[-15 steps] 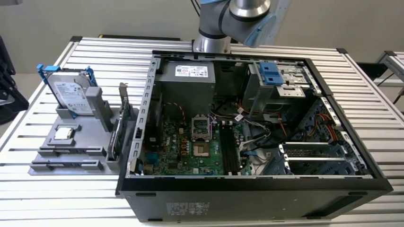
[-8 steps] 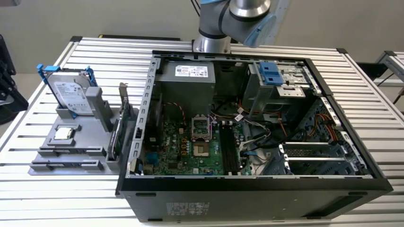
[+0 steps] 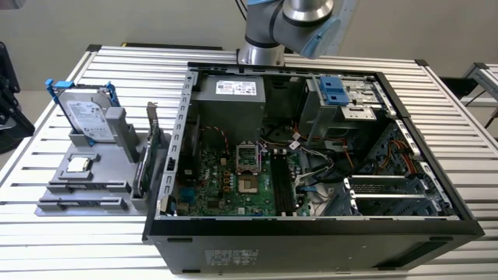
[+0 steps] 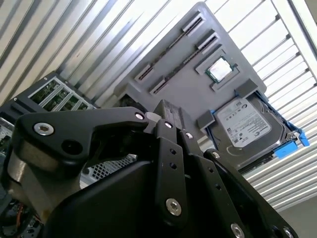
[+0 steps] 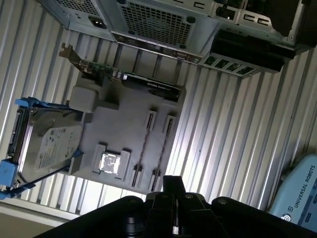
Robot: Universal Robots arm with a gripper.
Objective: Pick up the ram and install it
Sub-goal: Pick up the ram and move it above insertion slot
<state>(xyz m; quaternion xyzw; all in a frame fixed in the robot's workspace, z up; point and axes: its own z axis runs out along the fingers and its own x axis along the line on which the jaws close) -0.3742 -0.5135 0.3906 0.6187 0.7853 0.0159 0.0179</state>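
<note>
Left of centre in the first wrist view, the ram (image 5: 146,143) sits on edge in the grey holder (image 5: 124,119), outside the computer case (image 5: 158,20), so I judge nothing done yet. My pincer (image 5: 173,187) hangs above the holder; it is closed.
</note>
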